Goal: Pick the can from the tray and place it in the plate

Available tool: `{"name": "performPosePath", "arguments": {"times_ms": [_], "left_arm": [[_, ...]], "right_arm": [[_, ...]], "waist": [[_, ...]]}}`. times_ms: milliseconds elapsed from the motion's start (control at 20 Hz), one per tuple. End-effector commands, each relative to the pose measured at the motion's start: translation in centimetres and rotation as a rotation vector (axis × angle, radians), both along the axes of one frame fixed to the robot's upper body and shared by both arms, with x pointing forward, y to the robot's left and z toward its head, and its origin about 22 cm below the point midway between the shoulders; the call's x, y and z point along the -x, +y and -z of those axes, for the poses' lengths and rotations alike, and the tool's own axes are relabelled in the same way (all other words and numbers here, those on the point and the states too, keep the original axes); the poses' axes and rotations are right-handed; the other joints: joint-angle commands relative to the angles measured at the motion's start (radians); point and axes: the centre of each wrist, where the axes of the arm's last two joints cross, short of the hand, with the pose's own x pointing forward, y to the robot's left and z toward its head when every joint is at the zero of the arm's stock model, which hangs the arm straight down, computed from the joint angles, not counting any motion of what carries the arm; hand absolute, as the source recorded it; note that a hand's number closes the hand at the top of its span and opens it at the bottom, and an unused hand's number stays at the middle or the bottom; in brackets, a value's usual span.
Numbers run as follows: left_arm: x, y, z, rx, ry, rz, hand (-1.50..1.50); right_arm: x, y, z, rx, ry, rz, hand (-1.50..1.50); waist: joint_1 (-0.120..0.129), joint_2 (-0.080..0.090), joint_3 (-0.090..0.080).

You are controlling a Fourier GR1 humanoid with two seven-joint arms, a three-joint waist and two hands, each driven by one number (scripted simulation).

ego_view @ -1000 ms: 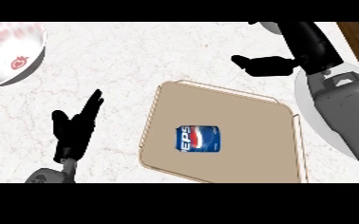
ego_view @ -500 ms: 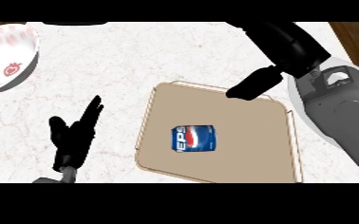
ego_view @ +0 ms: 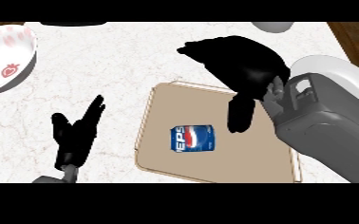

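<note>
Two hands show, and the right hand [ego_view: 242,71] has swung in from the 2 o'clock edge since half a second ago, now hanging over the tray [ego_view: 157,137] at 1 o'clock of the can [ego_view: 192,139]. Its fingers are slack and spread, holding nothing. The can lies mid-tray, untouched. The left hand [ego_view: 73,135] rests open at 9 o'clock. The bowl [ego_view: 15,57] sits far off at 10 o'clock.

One can [ego_view: 193,139], one tray [ego_view: 163,123], one plate [ego_view: 15,56]

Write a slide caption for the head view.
Right hand open above the tray holding the can; left hand rests open.
</note>
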Motion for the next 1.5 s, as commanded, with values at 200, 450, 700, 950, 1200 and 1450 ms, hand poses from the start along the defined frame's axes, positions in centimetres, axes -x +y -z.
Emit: {"name": "performPosePath", "arguments": {"times_ms": [200, 450, 700, 950, 1200, 1450], "left_arm": [[0.9, -1.7, 1.6, 0.054, 0.019, 0.026, 0.0], [1.3, -1.0, 1.6, 0.04, 0.036, 0.033, 0.0], [-0.3, -1.9, 0.3, 0.046, 0.014, 0.023, 0.0], [-0.5, -2.4, 1.5, 0.03, 0.034, 0.026, 0.0], [1.9, -1.1, 2.3, 0.042, 0.046, 0.032, 0.0], [0.3, -1.0, 1.6, 0.039, 0.028, 0.017, 0.0]], "right_arm": [[2.0, 5.5, 3.6, 0.161, 0.044, 0.035, -1.5], [2.9, 5.7, 5.2, 0.233, 0.004, 0.066, -1.5], [4.6, 5.5, 6.7, 0.259, 0.097, 0.064, -1.5], [5.7, 6.5, 8.1, 0.238, 0.113, 0.065, -1.5], [5.5, 3.5, 9.5, 0.293, 0.084, 0.076, -1.5], [5.2, 6.0, 9.3, 0.367, 0.021, 0.111, -1.5]], "waist": [[0.006, 0.009, -0.005], [0.004, 0.008, -0.005], [-0.007, 0.006, -0.005], [-0.007, 0.007, -0.005], [-0.002, 0.007, -0.005], [-0.004, 0.008, -0.005]]}}
